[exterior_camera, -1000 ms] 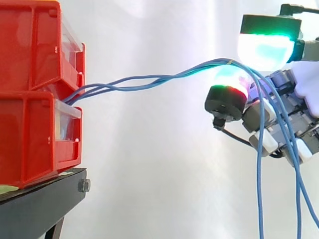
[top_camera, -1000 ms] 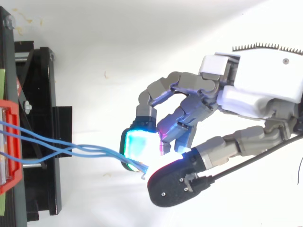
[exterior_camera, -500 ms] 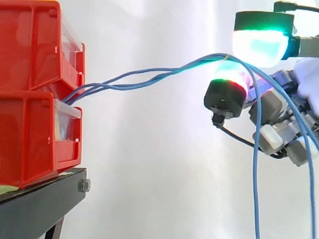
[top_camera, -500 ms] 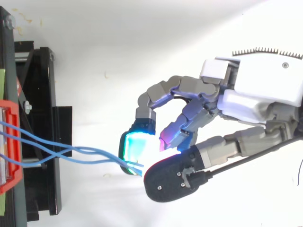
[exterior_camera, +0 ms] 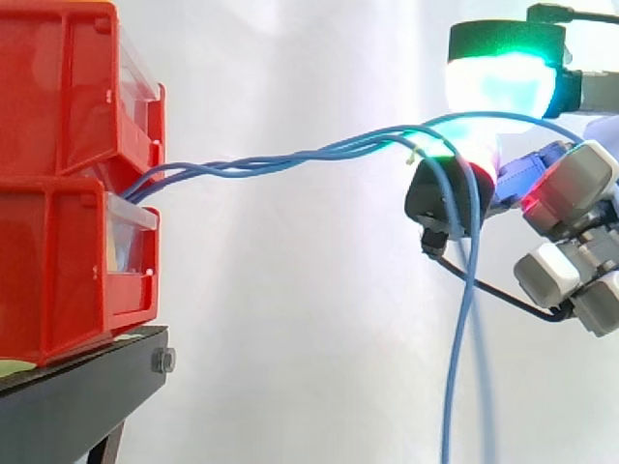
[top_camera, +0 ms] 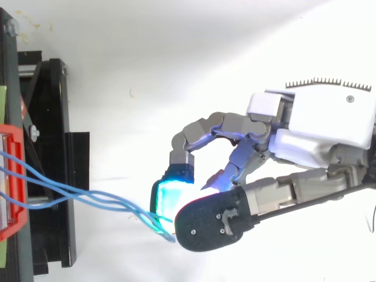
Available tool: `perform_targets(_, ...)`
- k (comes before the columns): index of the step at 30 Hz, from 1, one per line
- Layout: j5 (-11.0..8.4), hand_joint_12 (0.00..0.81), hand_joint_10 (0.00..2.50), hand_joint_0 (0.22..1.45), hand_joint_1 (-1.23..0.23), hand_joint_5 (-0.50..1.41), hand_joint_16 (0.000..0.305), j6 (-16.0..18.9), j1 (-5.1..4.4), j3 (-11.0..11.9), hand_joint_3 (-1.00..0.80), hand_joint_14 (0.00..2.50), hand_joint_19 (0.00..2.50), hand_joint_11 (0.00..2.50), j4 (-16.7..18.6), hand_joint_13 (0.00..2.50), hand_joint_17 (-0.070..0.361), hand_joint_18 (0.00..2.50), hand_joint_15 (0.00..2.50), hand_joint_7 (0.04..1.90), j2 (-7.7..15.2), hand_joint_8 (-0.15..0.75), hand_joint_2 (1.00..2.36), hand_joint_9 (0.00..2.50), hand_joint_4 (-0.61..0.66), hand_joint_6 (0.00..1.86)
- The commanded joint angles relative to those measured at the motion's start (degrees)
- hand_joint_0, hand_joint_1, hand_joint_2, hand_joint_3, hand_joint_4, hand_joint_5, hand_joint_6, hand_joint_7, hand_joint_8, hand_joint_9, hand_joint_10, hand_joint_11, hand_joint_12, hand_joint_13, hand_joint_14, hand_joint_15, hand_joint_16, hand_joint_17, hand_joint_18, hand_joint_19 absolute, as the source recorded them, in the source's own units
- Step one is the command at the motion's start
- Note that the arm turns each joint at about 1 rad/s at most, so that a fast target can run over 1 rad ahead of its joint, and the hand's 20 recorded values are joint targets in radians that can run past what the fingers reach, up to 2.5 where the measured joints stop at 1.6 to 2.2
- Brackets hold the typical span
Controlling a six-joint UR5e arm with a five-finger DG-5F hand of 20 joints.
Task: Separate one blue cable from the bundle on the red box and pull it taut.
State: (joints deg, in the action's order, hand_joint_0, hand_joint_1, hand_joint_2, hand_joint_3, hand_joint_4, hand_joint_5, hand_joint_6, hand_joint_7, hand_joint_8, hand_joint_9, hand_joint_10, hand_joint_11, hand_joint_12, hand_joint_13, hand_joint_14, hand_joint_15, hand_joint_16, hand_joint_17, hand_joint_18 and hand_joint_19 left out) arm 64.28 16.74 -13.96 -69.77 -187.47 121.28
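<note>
You have hand [top_camera: 320, 132] pinching blue cable [exterior_camera: 290, 158] between thumb and glowing pad [exterior_camera: 498, 89], away from red box [exterior_camera: 68, 193]. One strand singled out in pinch, others hang outside; span curves slack. Tautening left to you

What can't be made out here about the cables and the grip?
Side view: where the blue cables begin, hidden in the gap between the red bins.
Top view: how many cables the hand pinches, covered by its own fingertips.
Side view: the hanging cable ends, cut off by the bottom edge.
</note>
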Motion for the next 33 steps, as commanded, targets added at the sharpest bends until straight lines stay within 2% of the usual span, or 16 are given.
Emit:
perform_targets(1,-0.21,0.387,0.02,0.62,-0.51,-0.11,0.046,0.6,-0.11,-0.2,-0.45,0.02,0.75,1.04,0.4,0.97,0.104,0.90,0.65,1.18,0.0,0.331,1.00,1.23,0.09,0.79)
perform_targets(13,-0.21,0.386,0.02,0.62,-0.49,-0.10,0.045,0.6,-0.19,-0.2,-0.47,0.02,0.75,1.04,0.3,1.03,0.101,0.94,0.65,1.19,0.0,0.351,1.00,1.30,0.11,0.79)
perform_targets(29,-0.30,0.400,0.02,0.61,-0.46,-0.10,0.046,0.5,-0.28,-0.2,-0.49,0.02,0.74,1.34,0.2,1.16,0.103,0.99,0.75,1.20,-0.1,0.332,1.00,1.44,0.10,0.80)
perform_targets(33,-0.30,0.393,0.02,0.60,-0.44,-0.10,0.046,0.4,-0.37,-0.2,-0.50,0.02,0.74,1.42,0.2,1.29,0.104,1.01,0.87,1.19,0.0,0.326,1.00,1.48,0.09,0.80)
